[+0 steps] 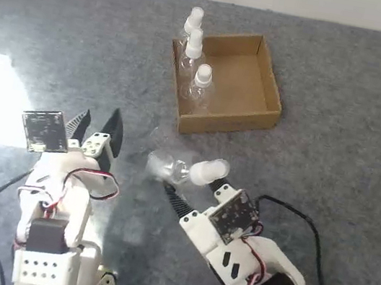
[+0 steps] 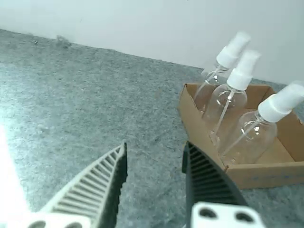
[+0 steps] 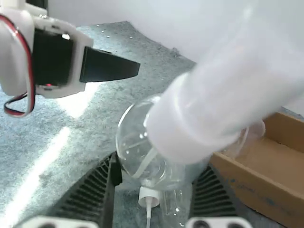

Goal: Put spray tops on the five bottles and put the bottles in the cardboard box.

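Bottle (image 1: 170, 166) with spray top (image 1: 209, 171) fitted, tilted and held tight by the right pincer (image 1: 193, 185), near the cardboard box (image 1: 226, 123) where three bottles (image 1: 193, 49) stand; left pincer (image 1: 100, 120) half open, empty; next, we judge, it needs lifting over the box wall.

3 clear bottles (image 1: 192, 59) w/ white spray tops (image 1: 195, 39) upright in row inside cardboard box (image 1: 230, 123), along one wall. 4th bottle (image 1: 164, 166), top on, sideways in right gripper (image 1: 194, 183) nr box.
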You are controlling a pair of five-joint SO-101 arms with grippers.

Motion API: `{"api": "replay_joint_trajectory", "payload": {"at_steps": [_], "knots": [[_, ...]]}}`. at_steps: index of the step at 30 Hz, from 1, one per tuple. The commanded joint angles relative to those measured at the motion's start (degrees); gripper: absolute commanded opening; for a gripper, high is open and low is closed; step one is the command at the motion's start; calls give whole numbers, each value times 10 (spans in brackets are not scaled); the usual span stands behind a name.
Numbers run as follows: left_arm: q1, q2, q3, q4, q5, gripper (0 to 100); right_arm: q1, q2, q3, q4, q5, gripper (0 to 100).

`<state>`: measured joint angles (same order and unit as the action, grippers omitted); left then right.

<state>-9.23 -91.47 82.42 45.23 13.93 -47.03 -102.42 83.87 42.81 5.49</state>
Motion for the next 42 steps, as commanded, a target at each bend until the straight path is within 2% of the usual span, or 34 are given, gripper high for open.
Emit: {"api": "replay_joint_trajectory", "payload": {"at_steps": [1,6,11,17,24,31,42], "knots": [[-5,-4,7,-12,5,181,36,-4,-66,16,28,69],[-6,-4,31,-48,5,181,84,-4,-113,28,53,69],[-6,-4,34,-48,4,181,126,-3,-142,41,88,69],[-6,-4,36,-48,4,181,163,27,-173,39,92,69],[-6,-4,36,-47,4,181,196,188,-280,29,91,69],[-37,-4,36,-49,4,181,246,349,-347,-42,92,69],[-40,-4,58,-84,4,181,279,630,-474,-131,119,69]]}}
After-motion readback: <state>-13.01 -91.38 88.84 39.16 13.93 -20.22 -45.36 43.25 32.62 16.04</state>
